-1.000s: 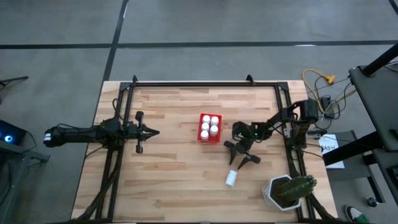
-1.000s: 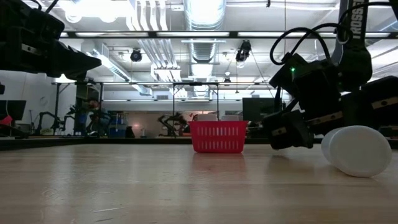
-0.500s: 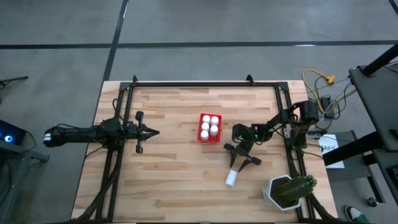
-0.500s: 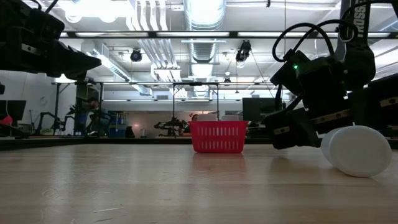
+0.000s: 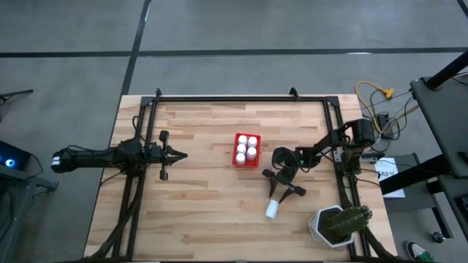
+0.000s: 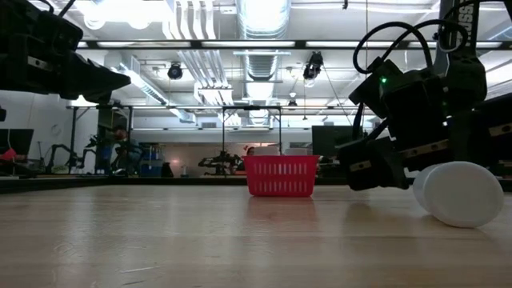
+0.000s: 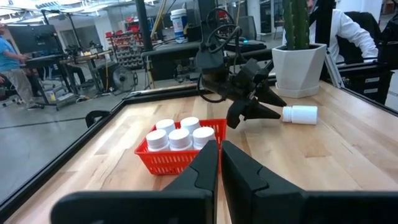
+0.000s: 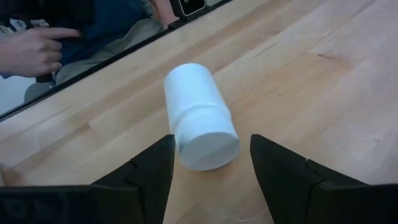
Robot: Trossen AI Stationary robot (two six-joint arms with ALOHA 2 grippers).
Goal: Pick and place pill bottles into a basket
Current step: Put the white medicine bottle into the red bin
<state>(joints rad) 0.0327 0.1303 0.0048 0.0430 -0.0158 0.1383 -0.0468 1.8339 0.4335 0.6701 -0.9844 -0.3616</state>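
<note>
The red basket (image 5: 246,150) stands near the table's middle with several white pill bottles (image 7: 180,138) upright in it. One more pill bottle (image 5: 272,210) lies on its side on the wood, nearer the front edge. My right gripper (image 5: 281,193) is open just behind it. In the right wrist view the bottle's cap end (image 8: 208,148) lies between the two spread fingers, which stand on either side without touching it. My left gripper (image 5: 175,155) is shut and hovers at the table's left, pointing at the basket (image 7: 163,160).
A white pot with a green plant (image 5: 338,225) stands at the near right corner, close to the lying bottle. Black frame rails (image 5: 241,98) run along the table's far and side edges. A person's hand (image 8: 31,50) shows beyond the table's edge.
</note>
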